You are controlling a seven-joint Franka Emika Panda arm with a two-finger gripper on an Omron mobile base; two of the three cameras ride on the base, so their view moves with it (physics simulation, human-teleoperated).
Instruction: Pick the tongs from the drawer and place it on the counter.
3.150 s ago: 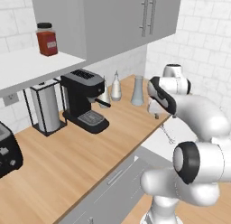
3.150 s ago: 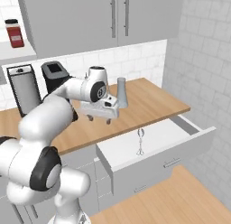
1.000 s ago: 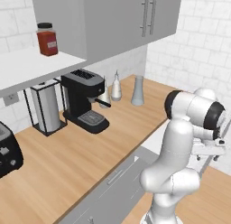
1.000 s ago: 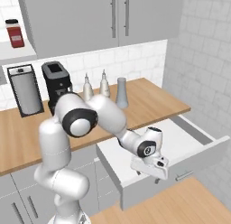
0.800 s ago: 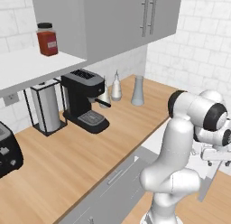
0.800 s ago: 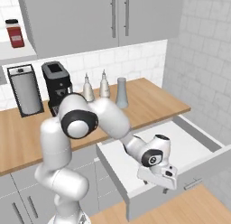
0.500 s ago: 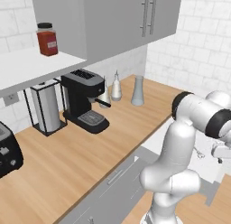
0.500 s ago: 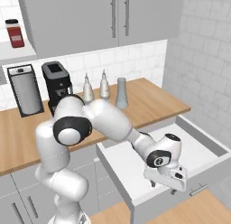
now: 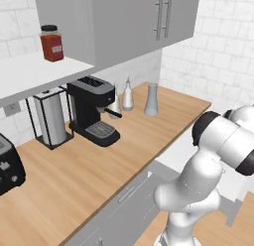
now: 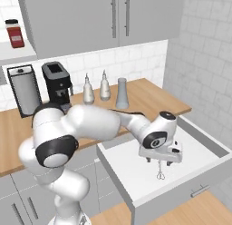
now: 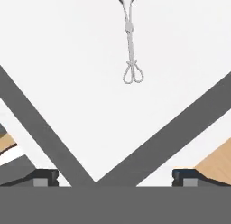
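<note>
Item: slender silver-grey metal tongs (image 10: 160, 171), thin shaft, small scissor-like loops at one end. Lying flat on the white floor of the wide, shallow pull-out drawer (image 10: 136, 183), toward its front; loops point to the drawer's front panel. Not yet lifted.

Two-finger hand (image 10: 159, 163): hangs above the drawer, off to one side of the tongs, fingers apart and holding nothing. In the hand view the tongs (image 11: 130, 47) lie ahead of the dark fingertips (image 11: 44, 175), not between them; the hand must move across to them before a descent for the grasp.

Drawer: pulled fully out below the long light-brown wood-grain table (image 10: 149, 99), giving access from above.

On the table, behind the drawer: tall grey vase (image 10: 122, 93), two pale bottles (image 10: 104, 89), black coffee machine (image 10: 57, 85).

Writing: none legible; the red-filled jar (image 10: 15, 33) on the white shelf (image 9: 34, 74) has no readable label.
</note>
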